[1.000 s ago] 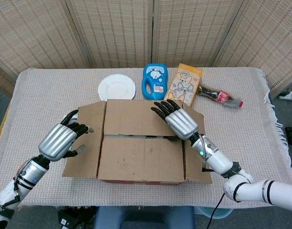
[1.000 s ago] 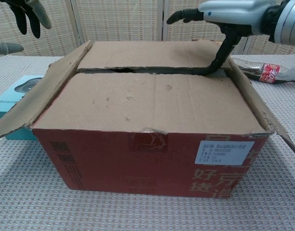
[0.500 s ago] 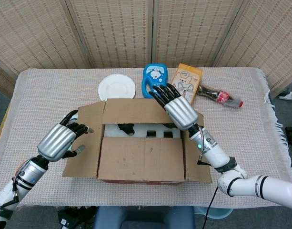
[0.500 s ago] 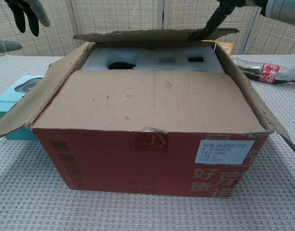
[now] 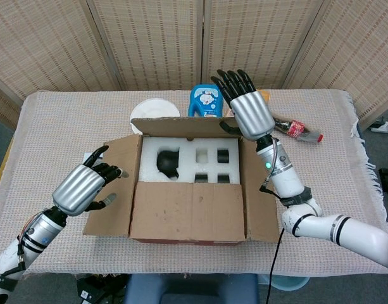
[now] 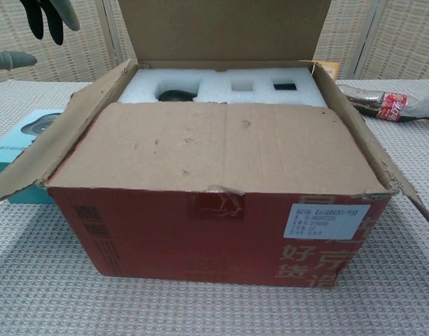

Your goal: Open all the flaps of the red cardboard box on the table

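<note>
- Red cardboard box (image 6: 221,238): matt, flaps torn rough at edges.
- Foam insert (image 5: 190,161): white, soft-looking.
- Right hand (image 5: 249,113): smooth silvery shell.
- Tablecloth (image 5: 61,120): coarse woven cloth.

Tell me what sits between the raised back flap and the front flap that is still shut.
In both views, white foam packing fills the gap between the back flap and the front flap of the red cardboard box; its cutouts hold dark items.

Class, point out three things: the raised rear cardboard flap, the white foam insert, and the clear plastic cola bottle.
raised rear cardboard flap (image 6: 221,28), chest view, inner face
white foam insert (image 5: 187,158), head view, top surface
clear plastic cola bottle (image 5: 296,128), head view, red label
</note>
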You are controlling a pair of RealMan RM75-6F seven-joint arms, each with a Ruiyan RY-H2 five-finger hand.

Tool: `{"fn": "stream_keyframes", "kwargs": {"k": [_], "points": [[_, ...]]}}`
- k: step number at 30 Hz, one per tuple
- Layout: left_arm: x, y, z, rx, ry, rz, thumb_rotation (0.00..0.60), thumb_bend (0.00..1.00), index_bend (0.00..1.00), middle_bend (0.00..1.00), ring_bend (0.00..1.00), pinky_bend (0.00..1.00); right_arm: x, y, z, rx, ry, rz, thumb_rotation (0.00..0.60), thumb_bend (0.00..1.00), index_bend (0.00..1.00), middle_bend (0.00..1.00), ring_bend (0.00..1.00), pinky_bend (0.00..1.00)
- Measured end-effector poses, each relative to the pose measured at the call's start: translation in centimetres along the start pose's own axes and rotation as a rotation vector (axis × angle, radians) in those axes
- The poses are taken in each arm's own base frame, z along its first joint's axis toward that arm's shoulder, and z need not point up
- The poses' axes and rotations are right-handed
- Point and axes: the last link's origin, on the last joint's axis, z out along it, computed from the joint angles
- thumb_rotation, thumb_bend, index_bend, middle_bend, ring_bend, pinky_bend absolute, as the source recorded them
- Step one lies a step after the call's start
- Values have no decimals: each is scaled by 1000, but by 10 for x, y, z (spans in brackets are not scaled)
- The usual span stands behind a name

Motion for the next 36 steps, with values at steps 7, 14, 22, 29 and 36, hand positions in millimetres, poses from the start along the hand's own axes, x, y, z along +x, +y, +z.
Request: {"fn": "stream_keyframes", "kwargs": {"k": [7,14,22,29,36], "points": [[0,6,2,-42,-14,-8,600,388,350,425,420,0,2,19,22,-113,11,-102,600,245,0,69,41,0],[0,7,1,-60,-11,-24,600,385,350,425,419,0,6,36,26,-196,-12,-151,600,244,0,46,15,0],[-2,-6,0,7,-5,-37,600,383,342,425,416,0,17,32,7,-163,-67,-67,600,244,0,13,0,0],[-3,-18,-6,73,-3,-48,600,382,341,421,411,0,23,20,-46,-75,-258,103,600,206,0,19,10,0],[-5,-19,-10,83,0,-53,600,382,344,421,411,0,21,20,-102,-24,-441,201,600,146,0,71,11,0]]}}
